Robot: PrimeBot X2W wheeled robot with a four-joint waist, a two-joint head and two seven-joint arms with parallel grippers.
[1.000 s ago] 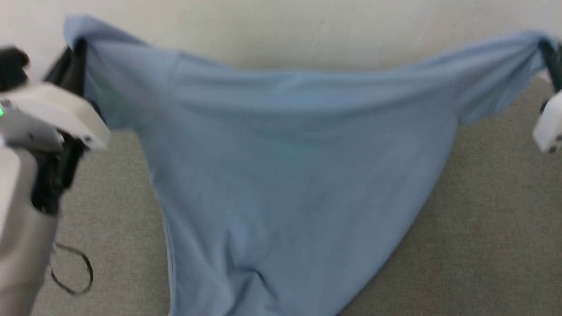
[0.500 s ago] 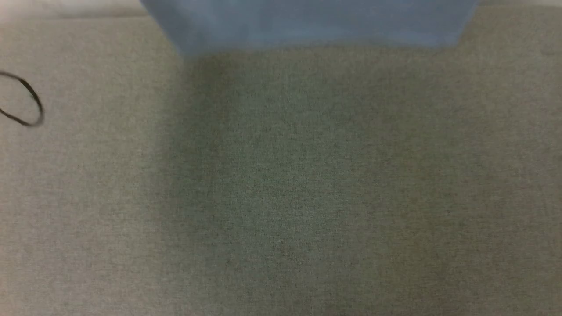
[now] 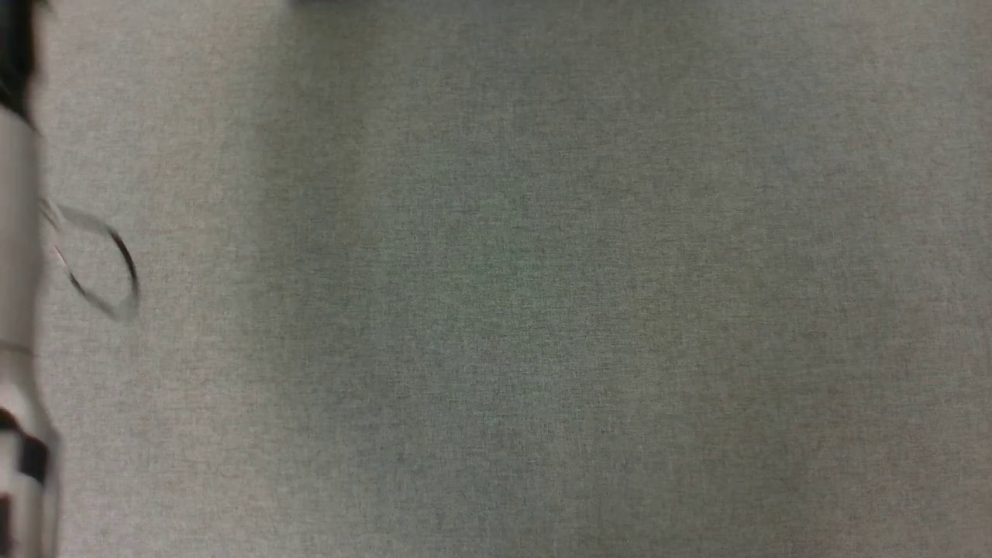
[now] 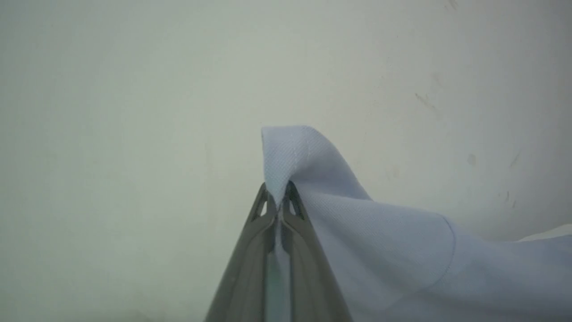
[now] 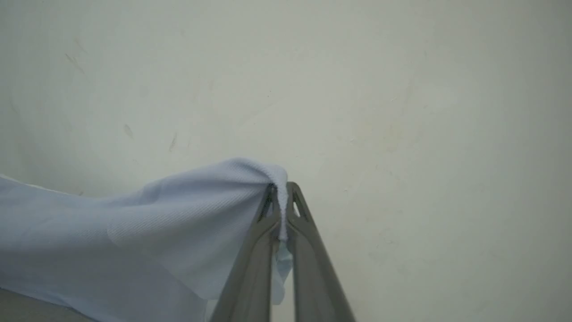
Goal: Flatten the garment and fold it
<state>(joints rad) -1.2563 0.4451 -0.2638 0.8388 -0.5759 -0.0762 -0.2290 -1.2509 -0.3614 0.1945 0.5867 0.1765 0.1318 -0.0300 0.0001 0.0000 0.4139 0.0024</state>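
imo the garment (image 4: pixel 380 241) is soft, light and floppy, so the left gripper (image 4: pixel 278 192) and right gripper (image 5: pixel 280 190) each clamping one of its outer edges works.

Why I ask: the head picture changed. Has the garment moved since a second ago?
Cannot tell: the head camera itself tipped down over the grey surface, leaving no fixed edge to judge the garment against.

Dim, even light; a broad faint shadow on the grey woven desk (image 3: pixel 542 310); the thin black cable loop (image 3: pixel 128 267), left, is motion-blurred.
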